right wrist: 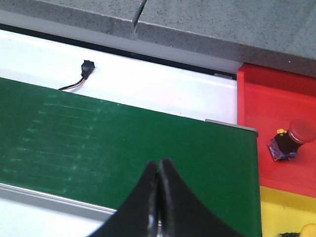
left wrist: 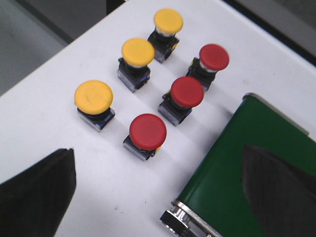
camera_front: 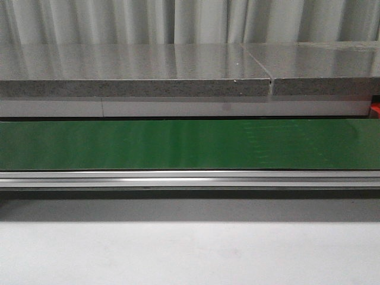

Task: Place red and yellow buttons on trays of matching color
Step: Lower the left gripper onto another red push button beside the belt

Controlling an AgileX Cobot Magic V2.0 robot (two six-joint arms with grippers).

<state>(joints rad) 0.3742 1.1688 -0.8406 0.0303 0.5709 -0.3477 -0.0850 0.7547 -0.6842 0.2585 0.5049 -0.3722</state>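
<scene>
Green conveyor belt (camera_front: pixel 190 144) spans the whole front view, empty, with a grey stone-look counter (camera_front: pixel 136 71) and pale curtain (camera_front: pixel 190 21) behind it; likely it's the transfer path between the two arms. White tabletop (left wrist: pixel 44 118) at the left end of the belt carries the stock: three yellow buttons (left wrist: pixel 138 52) in one row, three red buttons (left wrist: pixel 187 92) in the row beside it, all upright and spaced apart, so easy to pick singly. Red tray (right wrist: pixel 266 113) sits off the belt's right end and already holds one red button (right wrist: pixel 292 139) standing upright; the yellow tray (right wrist: pixel 281 210) adjoins it. Left claw (left wrist: pixel 158 192) hovers over the buttons, fingers spread, holding nothing. Right claw (right wrist: pixel 160 192) hangs over the belt, fingers pressed together, empty.
</scene>
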